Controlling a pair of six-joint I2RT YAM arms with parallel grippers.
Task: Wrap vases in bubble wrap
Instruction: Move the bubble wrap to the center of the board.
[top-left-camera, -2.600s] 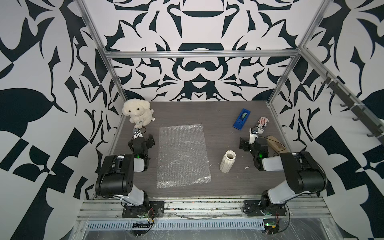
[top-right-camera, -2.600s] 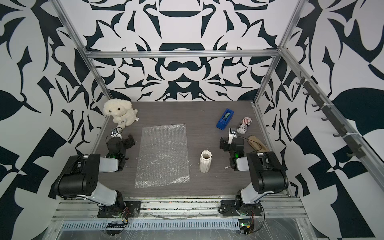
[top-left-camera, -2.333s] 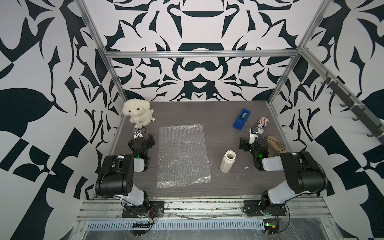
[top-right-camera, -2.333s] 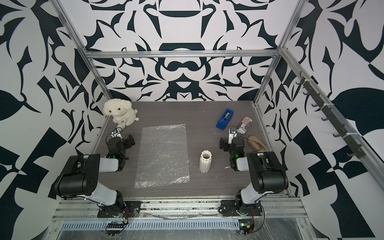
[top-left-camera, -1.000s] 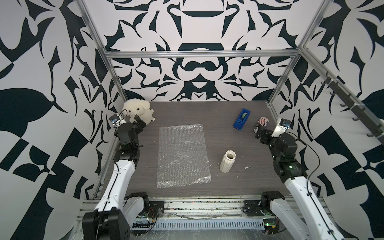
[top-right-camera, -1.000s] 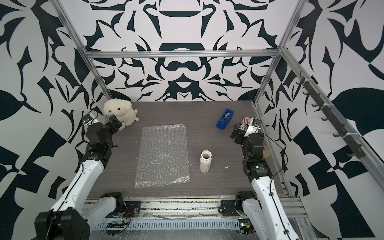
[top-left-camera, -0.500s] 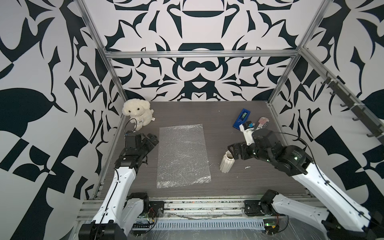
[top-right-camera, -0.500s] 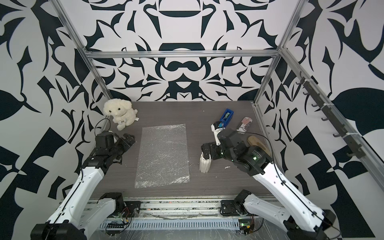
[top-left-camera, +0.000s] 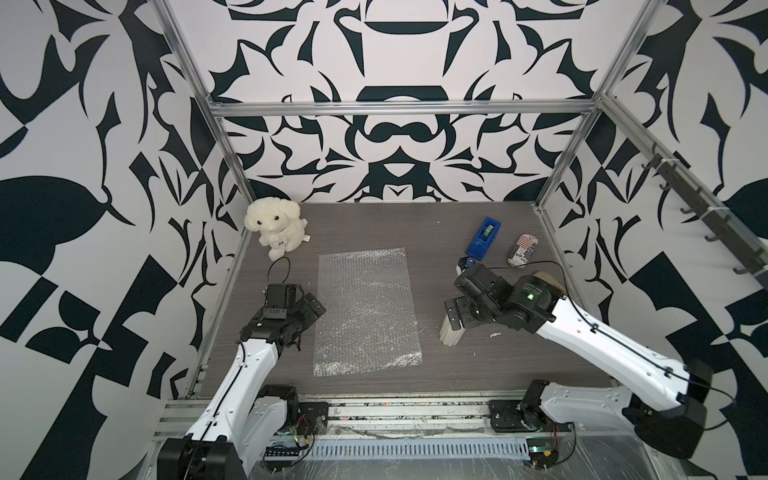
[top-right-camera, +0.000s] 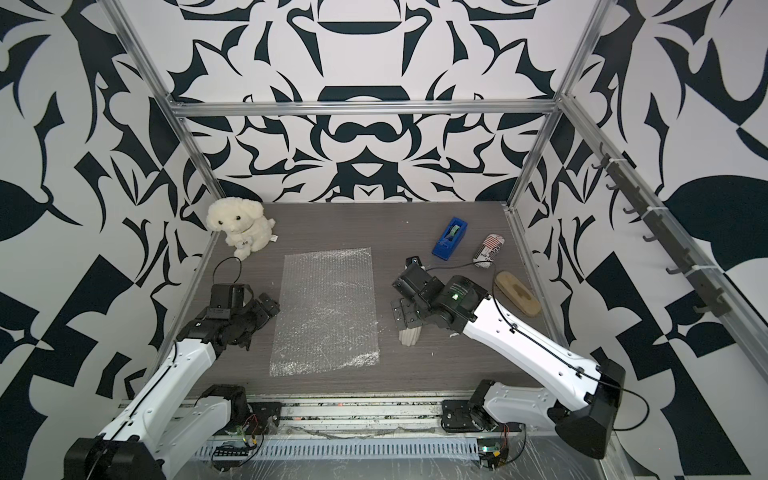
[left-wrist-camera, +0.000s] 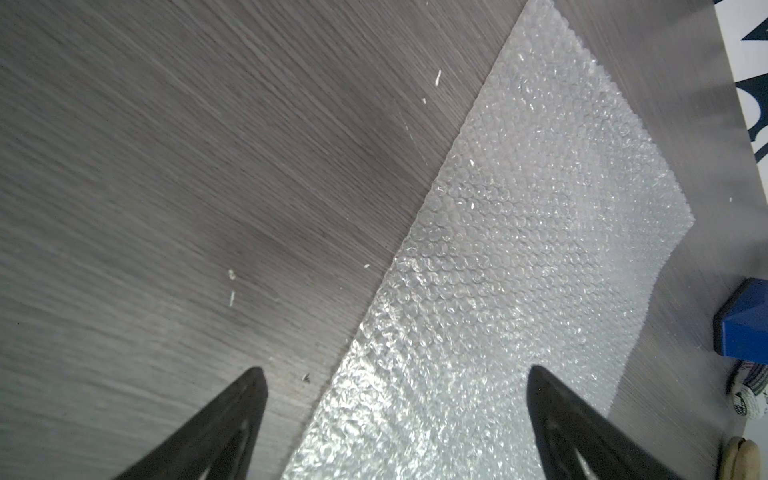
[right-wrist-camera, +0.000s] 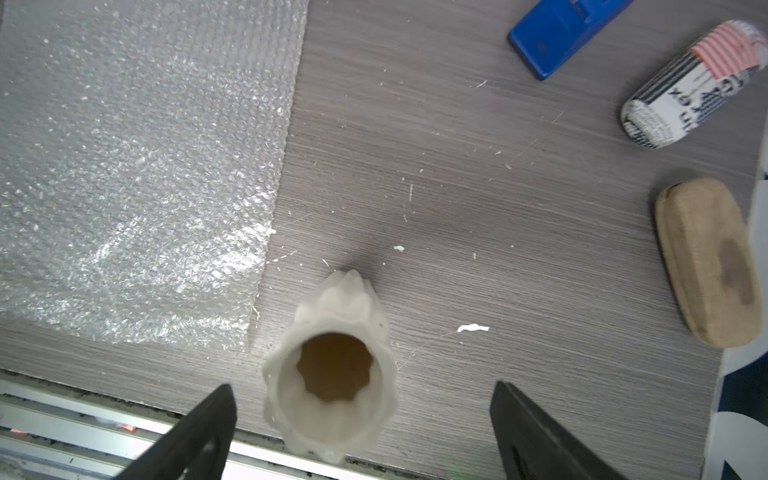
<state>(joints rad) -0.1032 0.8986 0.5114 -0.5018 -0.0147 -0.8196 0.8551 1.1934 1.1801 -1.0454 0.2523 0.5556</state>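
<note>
The cream-white ribbed vase (top-left-camera: 451, 336) (top-right-camera: 409, 336) stands upright on the table, to the right of the bubble wrap and near the front edge. The bubble wrap (top-left-camera: 365, 309) (top-right-camera: 326, 307) lies flat mid-table. My right gripper (top-left-camera: 457, 318) (right-wrist-camera: 362, 386) hangs open over the vase (right-wrist-camera: 332, 374), with a jaw on either side of the scalloped rim and neither touching it. My left gripper (top-left-camera: 311, 309) (left-wrist-camera: 397, 374) is open above the left edge of the bubble wrap (left-wrist-camera: 519, 249), holding nothing.
A white plush dog (top-left-camera: 276, 226) sits at the back left. At the back right lie a blue tape dispenser (top-left-camera: 482, 237), a printed can (top-left-camera: 523, 249) and a wooden block (top-right-camera: 517, 293). A metal rail (right-wrist-camera: 62, 415) runs along the front edge close to the vase.
My right arm swung in from the back right to hang over the vase. My left arm came forward from beside the plush dog to the wrap's left edge.
</note>
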